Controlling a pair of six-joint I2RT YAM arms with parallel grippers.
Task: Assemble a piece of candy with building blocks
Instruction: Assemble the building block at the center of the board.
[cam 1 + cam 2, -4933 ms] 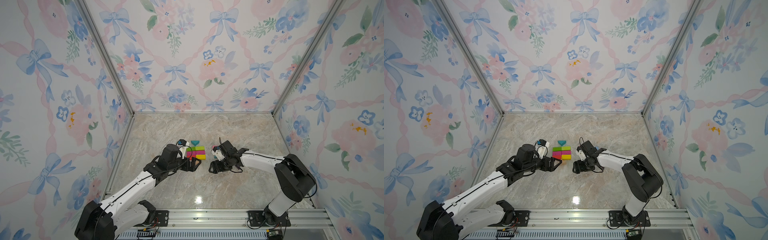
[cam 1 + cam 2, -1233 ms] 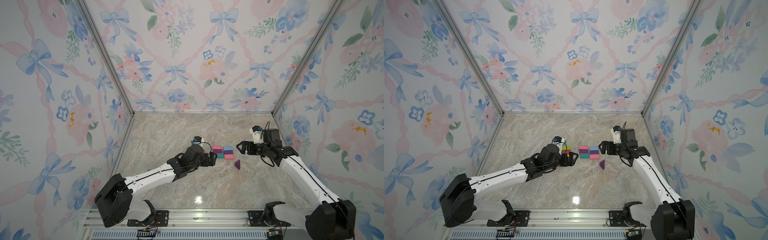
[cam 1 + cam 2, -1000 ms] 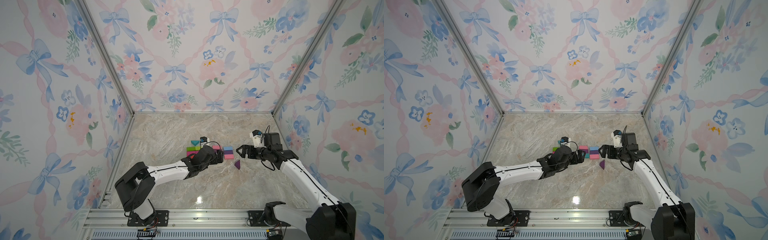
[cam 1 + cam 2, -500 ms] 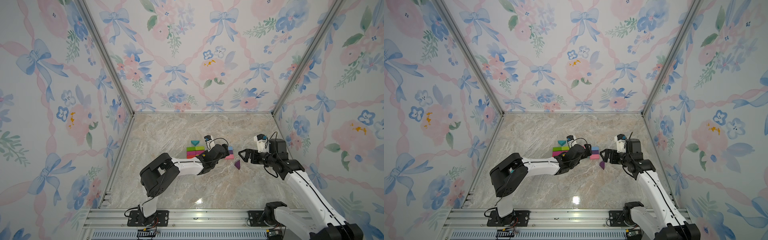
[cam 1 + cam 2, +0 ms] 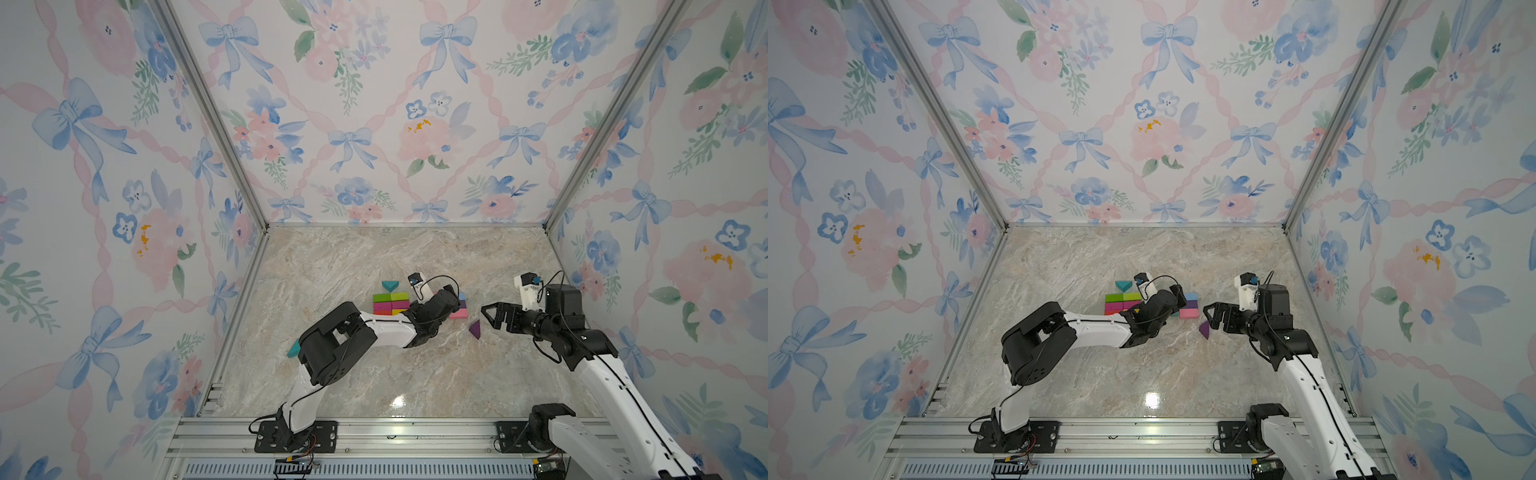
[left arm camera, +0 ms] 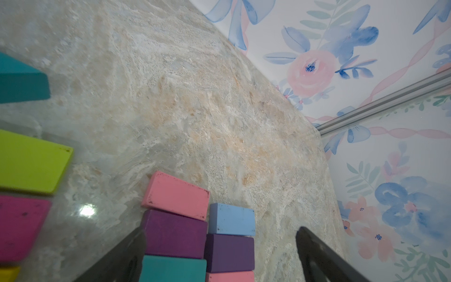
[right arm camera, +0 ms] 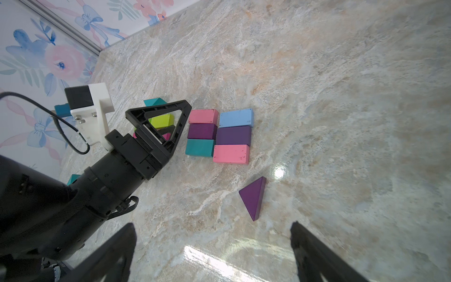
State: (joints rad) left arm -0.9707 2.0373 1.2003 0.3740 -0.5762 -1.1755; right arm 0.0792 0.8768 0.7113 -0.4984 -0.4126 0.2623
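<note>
Purple wedge (image 7: 253, 197): lying flat on the table (image 7: 341, 122), just left of the right end effector (image 7: 213, 224), long edge roughly along that arm's reach. Both end effectors are being held wide open, empty; the left end effector (image 7: 161, 127) is being held beside the block cluster (image 7: 233, 135).

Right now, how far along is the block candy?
Done: six flat rectangular blocks in pink, light blue, purple and teal sit packed as a slab. In hand: nothing; the left hand is open at that slab, the right hand open near the loose purple triangular wedge. Left: that wedge, a teal triangular wedge and the green, magenta and yellow block cluster lie apart.
</note>
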